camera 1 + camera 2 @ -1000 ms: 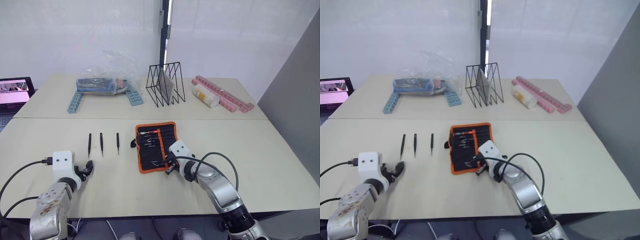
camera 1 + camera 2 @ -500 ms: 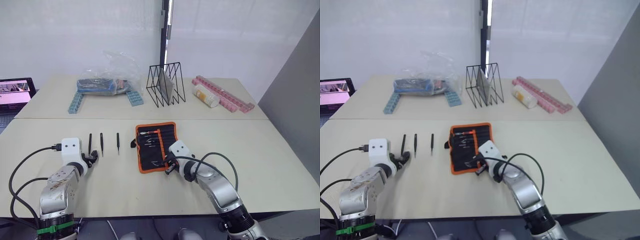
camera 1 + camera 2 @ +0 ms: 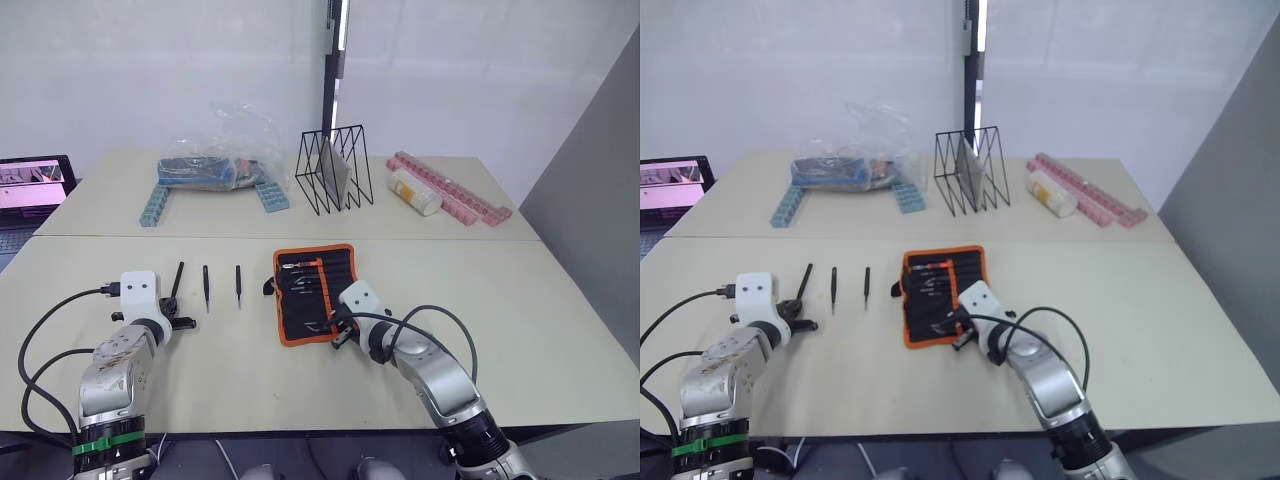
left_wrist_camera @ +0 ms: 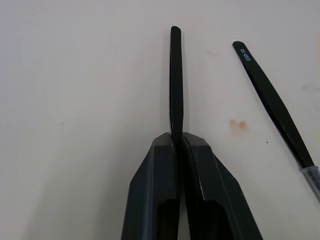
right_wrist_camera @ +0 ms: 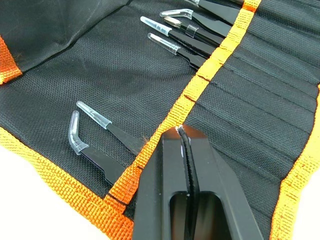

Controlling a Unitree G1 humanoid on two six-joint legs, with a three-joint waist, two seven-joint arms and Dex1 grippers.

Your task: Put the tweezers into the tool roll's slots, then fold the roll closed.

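Observation:
The tool roll [image 3: 312,293] lies open at the table's middle, black with orange edging and an orange inner stripe [image 5: 210,65]. Several tweezers [image 5: 170,37] with clear tip caps sit in its slots [image 5: 260,85]. Left of the roll are three loose black tweezers: one [image 3: 238,285], one [image 3: 206,288], and the leftmost [image 3: 177,279], which is tilted. My left gripper [image 3: 175,310] is shut on the near end of that leftmost pair [image 4: 175,85]. My right gripper [image 3: 336,330] is shut, with its tips on the orange stripe near the roll's near right corner.
Along the back stand a black wire rack [image 3: 333,183], a clear plastic bag [image 3: 215,160] over blue toothed bars [image 3: 152,207], pink bars [image 3: 450,190] and a white bottle [image 3: 413,192]. A laptop [image 3: 30,185] sits at far left.
My left gripper moved forward to the leftmost tweezers and shut on its near end; that pair now lies tilted. The right gripper stayed on the roll.

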